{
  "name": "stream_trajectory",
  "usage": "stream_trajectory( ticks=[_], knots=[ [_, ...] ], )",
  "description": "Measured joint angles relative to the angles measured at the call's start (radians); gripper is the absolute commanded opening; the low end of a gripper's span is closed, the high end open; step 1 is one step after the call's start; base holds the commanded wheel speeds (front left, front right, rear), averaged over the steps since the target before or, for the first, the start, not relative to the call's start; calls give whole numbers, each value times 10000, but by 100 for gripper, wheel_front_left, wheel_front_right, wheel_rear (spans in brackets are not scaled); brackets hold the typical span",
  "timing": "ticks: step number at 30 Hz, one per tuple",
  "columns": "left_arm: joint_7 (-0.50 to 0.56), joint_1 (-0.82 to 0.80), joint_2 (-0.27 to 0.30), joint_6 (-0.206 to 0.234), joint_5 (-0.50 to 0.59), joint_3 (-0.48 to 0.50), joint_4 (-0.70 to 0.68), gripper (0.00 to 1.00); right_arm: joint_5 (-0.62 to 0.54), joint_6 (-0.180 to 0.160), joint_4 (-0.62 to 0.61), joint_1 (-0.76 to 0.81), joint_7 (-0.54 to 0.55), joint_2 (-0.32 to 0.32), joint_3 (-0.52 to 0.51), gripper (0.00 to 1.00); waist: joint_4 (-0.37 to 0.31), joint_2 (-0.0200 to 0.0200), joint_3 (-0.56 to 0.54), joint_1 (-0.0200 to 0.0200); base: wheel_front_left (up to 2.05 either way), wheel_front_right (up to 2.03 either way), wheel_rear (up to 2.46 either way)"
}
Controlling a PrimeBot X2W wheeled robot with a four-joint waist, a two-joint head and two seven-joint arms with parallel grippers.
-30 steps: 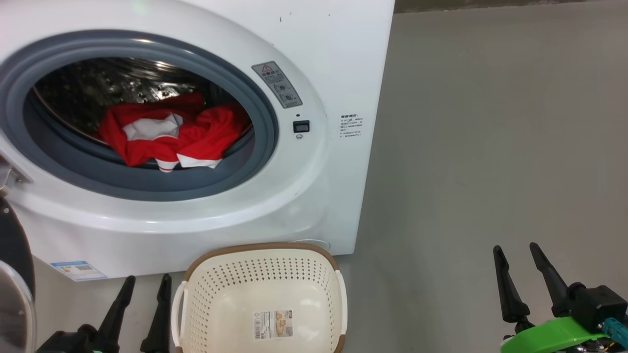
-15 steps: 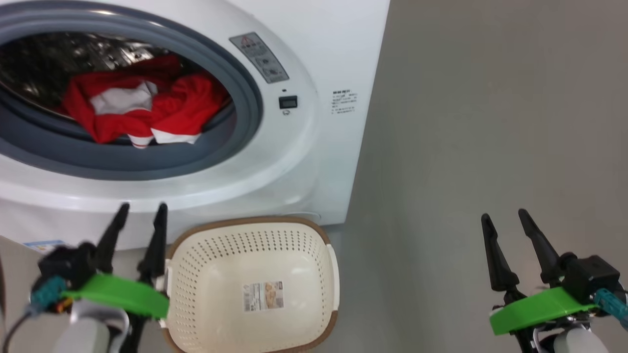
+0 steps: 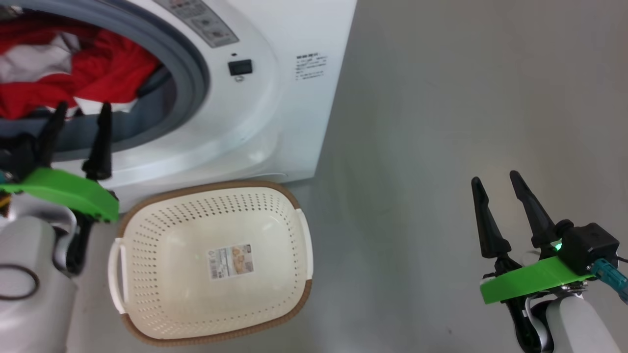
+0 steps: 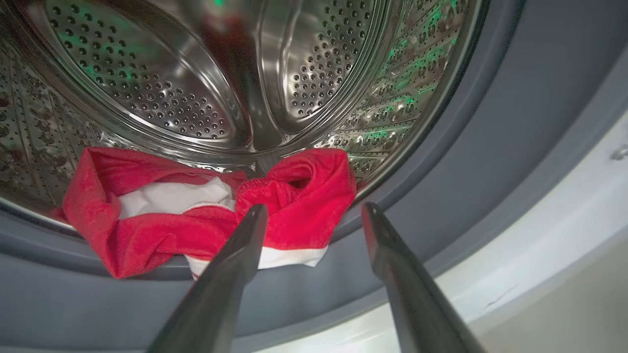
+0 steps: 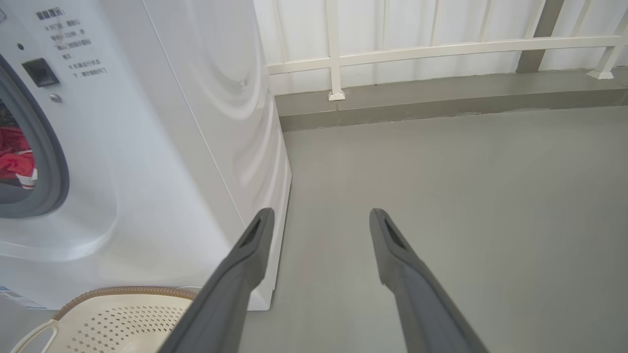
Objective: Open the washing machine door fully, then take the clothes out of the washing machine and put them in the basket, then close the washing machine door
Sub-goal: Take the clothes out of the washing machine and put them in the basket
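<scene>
My left claw (image 4: 314, 208) hangs spread wide and empty at the mouth of the washer (image 3: 274, 122). The clothes (image 4: 147, 235) lie bunched at the front of the drum (image 4: 319, 73), with a white hem drooping onto the grey ring (image 4: 490, 147). My worry: if I pinch only that thin hem, it could slip out mid-lift and land on the floor (image 3: 441, 122) instead of in the basket (image 3: 211, 184) just below, or a finger could snag the ring. Right claw (image 3: 495, 179) is spread too, empty, off to the side over the floor.

Smooth grey floor (image 3: 441, 98) spreads across the frame's right half. Along the right wrist view's top, a white railing (image 5: 441, 47) stands on a low grey kerb (image 5: 441, 105).
</scene>
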Motion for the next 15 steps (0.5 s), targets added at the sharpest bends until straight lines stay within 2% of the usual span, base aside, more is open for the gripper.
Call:
stream_trajectory(
  ticks=[15],
  knots=[
    [0,-2438,803,0,-102,-466,2000,100,144,0,-221,-530,-27,6,558,100,-879,0,1129,0,0,0,0]
  ],
)
